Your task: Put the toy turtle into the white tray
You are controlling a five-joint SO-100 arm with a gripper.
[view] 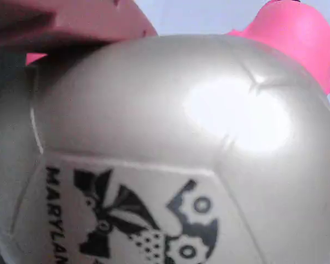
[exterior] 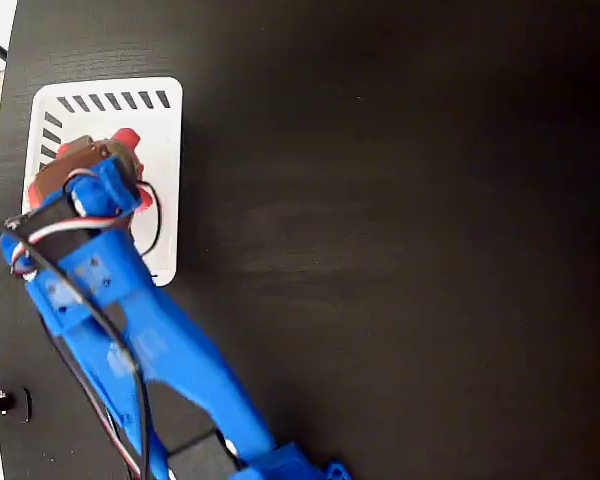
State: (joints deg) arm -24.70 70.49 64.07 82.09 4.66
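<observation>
The toy turtle fills the wrist view: a pale gold shell with a dark printed mark, and its pink-red head at the top right. A reddish finger lies against the shell at the top left. In the fixed view the blue arm's gripper is over the white tray at the upper left. Only red bits and a strip of the shell of the toy turtle show around it, within the tray's outline. The gripper looks shut on the turtle; the arm hides most of the shell and whether it rests on the tray floor.
The tray sits near the left edge of the black table. The blue arm runs from the bottom edge up to the tray, with cables along it.
</observation>
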